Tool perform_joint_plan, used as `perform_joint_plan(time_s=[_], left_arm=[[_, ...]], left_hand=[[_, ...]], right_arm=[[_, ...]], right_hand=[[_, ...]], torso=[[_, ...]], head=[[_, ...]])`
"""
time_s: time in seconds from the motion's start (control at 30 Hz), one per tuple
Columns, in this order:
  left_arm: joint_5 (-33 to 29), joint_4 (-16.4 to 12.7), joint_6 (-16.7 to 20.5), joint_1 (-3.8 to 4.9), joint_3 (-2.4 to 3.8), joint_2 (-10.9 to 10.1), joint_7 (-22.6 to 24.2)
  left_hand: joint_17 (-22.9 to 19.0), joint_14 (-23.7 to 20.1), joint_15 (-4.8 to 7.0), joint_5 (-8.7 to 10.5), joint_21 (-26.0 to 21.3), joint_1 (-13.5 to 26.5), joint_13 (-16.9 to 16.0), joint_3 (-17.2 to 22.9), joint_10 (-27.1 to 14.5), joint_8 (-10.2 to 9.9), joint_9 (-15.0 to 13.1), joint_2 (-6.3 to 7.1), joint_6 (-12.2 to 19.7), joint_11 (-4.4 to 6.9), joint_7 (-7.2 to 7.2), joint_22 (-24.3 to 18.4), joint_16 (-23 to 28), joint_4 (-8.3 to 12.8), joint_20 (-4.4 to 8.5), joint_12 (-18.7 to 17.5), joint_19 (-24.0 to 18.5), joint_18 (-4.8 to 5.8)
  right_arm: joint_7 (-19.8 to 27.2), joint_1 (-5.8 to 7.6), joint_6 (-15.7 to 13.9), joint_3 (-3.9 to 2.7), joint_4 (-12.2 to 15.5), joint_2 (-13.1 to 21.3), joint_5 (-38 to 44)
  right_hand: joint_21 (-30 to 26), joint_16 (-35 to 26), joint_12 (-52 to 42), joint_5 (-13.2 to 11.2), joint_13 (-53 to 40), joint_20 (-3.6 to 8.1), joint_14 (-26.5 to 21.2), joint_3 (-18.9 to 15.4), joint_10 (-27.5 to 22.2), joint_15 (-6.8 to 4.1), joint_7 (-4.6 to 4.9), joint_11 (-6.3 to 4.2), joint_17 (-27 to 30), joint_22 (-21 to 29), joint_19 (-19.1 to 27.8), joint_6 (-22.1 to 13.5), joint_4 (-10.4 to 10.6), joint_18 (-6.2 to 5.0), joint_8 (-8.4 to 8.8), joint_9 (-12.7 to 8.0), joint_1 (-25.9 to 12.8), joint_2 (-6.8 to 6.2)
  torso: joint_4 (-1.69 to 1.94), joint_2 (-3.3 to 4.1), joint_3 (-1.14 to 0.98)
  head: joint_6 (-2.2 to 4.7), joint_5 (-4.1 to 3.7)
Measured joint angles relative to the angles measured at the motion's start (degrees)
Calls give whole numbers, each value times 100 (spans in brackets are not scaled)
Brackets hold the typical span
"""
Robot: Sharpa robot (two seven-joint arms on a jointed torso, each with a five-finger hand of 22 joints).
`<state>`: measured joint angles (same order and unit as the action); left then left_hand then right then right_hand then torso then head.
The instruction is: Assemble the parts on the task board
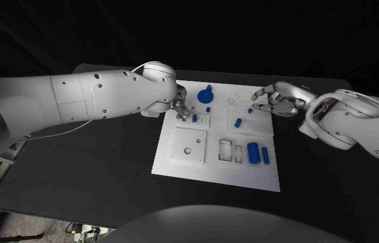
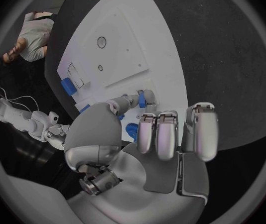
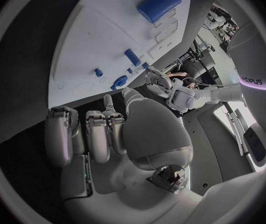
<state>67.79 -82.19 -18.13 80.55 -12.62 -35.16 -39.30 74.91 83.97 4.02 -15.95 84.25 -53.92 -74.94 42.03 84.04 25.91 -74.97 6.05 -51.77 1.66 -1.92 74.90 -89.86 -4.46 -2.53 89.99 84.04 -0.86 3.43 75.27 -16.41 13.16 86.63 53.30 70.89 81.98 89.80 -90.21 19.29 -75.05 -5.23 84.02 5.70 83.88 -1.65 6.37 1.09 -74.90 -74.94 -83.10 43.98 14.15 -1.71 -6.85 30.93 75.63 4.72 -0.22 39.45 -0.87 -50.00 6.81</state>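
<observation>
Black table (image 1: 95, 172), matte, dark room behind. White board (image 1: 217, 169) sits mid-table, flat smooth plate with cut-out slots and holes; seen from my head it runs from 12 toward 6 o'clock.

My left arm, big white shell, comes in from 9 o'clock. My left hand (image 1: 178, 105) is at the board's 10 o'clock corner; fingertips are pinched on a small blue peg (image 2: 142, 100), rest of the fingers curled in. Peg looks like a short smooth plastic cylinder.

My right hand (image 1: 274, 100) hovers off the board's 2 o'clock edge, fingers curled in, nothing in them as far as I can tell.

Blue parts by size: round knob with stem (image 1: 205, 95) near 12, fat cylinder (image 1: 253, 152) and thin bar (image 1: 265, 155) toward 4 next to the rectangular slots, small pin (image 1: 237, 122) near centre.

Step in hand, my guess: seating the peg in its hole. Keep it upright, line up over the hole before pressing, push straight down, keep the pinch light so it doesn't tilt or jam.
</observation>
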Motion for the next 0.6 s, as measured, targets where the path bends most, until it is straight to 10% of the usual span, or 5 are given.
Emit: perform_joint_plan(time_s=[0.6], left_arm=[[80, -5, 9, 7, 0, 14, 1]], left_hand=[[0, 0, -1, 252, -22, 254, 0, -102, 0, -90, 13, -76, 73, -1, -30, 0, 0, -212, 0, 0, 0, 0]], right_arm=[[-2, -8, 6, 0, -12, -11, 0]], right_hand=[[0, 0, -2, 0, -1, 0, 0, 17, 0, 0, -18, 0, 0, 1, 0, 18, -17, 0, 0, 0, 0, 0]], torso=[[-1, -1, -1]], head=[[0, 22]])
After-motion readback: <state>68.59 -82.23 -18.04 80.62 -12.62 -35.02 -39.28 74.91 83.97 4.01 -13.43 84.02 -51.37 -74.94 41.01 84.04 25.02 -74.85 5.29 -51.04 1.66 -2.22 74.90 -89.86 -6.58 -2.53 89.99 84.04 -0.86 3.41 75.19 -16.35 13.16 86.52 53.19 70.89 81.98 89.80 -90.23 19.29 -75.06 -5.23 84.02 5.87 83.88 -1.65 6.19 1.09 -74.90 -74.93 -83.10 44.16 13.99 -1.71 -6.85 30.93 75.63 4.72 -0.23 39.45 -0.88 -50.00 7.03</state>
